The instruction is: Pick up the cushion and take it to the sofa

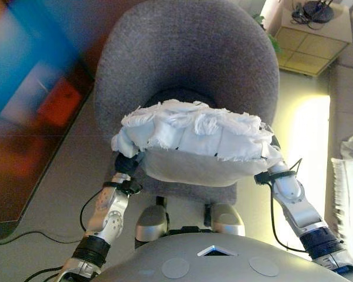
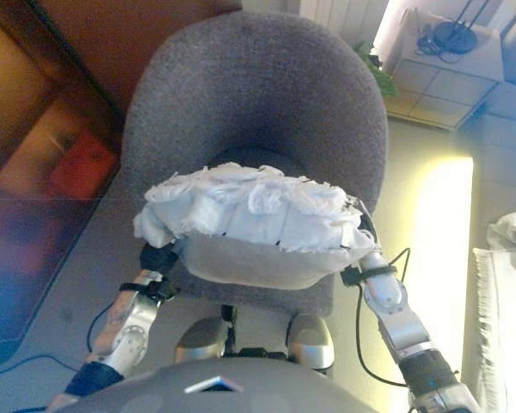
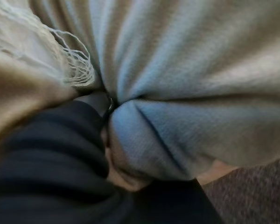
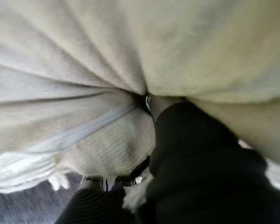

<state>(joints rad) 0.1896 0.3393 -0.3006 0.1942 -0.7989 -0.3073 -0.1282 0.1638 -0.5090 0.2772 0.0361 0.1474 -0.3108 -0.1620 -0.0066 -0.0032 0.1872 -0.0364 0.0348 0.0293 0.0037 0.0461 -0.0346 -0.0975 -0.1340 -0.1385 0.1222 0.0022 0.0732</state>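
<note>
A white cushion (image 1: 194, 138) with a fringed, ruffled top is held between my two hands above the seat of a grey armchair (image 1: 182, 53). My left hand (image 1: 126, 163) is at the cushion's left end and my right hand (image 1: 275, 161) at its right end. In the left wrist view the cushion cloth (image 3: 186, 70) puckers into folds around my left hand (image 3: 46, 158). The right wrist view shows the same cloth (image 4: 84, 56) bunched around my right hand (image 4: 200, 158). The fingers are buried in the cloth.
A pale sofa (image 1: 344, 88) runs along the right edge, with a white fringed cloth (image 1: 350, 182) on it. A tiled side table (image 1: 312, 35) with a dark object stands at the back right. A dark panel (image 1: 23, 117) lies to the left.
</note>
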